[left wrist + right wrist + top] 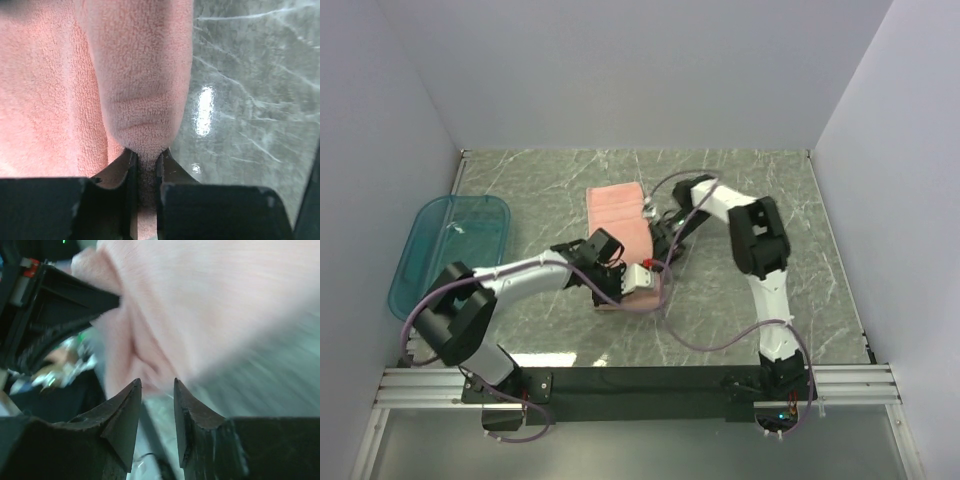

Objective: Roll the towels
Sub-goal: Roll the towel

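The salmon-pink towel [617, 212] lies on the marble table, its near part bunched between the two arms. In the left wrist view a raised fold of the towel [142, 90] runs into my left gripper [146, 154], whose jaws are shut on the cloth. From above, the left gripper [632, 281] sits at the towel's near end. My right gripper [656, 226] is at the towel's right edge. In the blurred right wrist view the right gripper [157, 383] stands open with nothing between its fingers, and the towel [200, 305] lies just beyond the tips.
A teal translucent tray [425, 262] sits at the table's left side, near the left wall. The left arm's black body [50, 310] shows close by in the right wrist view. Purple cables loop around both arms. Grey walls enclose the table.
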Controlling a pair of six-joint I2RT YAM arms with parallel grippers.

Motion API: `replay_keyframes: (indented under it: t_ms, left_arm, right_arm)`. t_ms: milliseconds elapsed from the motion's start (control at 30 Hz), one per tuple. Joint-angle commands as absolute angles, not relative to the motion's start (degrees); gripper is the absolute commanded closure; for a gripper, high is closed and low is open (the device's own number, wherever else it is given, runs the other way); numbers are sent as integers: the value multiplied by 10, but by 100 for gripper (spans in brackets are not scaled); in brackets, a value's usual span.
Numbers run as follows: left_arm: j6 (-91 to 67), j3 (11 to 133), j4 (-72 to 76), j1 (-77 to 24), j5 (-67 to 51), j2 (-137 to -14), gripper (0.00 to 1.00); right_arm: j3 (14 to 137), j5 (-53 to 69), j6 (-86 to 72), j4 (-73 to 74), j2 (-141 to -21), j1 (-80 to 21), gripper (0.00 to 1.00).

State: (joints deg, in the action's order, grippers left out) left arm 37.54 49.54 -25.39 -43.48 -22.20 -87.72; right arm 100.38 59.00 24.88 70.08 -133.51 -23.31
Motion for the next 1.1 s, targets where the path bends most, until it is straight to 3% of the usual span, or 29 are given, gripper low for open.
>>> replay_keyframes:
  t_ms: [0,200,333,467,600,700,967,1000,1067]
  left_arm:
    - [389,518,-411,-392,-321,-959,99]
    - [414,619,-511,-329,-381,-1074,99]
    - [425,687,-559,-289,-407,-1144,99]
    - [449,764,-599,-277,-417,-1214,99]
    - [454,814,-623,-271,-417,-1257,99]
    - [453,838,-635,-271,-417,-1273,99]
    - [427,863,-639,-270,-412,-1291,98]
    - [425,865,-641,-270,-413,-1293,98]
    - [418,872,-642,-270,-415,-1298,98]
  right_arm:
    - [993,552,240,610,-1255,-161,60]
    - [933,507,246,563,-1131,-90,59]
    - [830,455,261,475,-1020,-77,60]
    - [625,417,271,342,-848,-76,58]
    - [528,405,330,282,-688,-111,55]
    - [487,369,370,254,-633,-184,51]
    - [475,286,458,180,-680,-361,41]
    - [477,282,461,163,-707,-374,33]
    - [484,283,475,144,-731,-387,31]
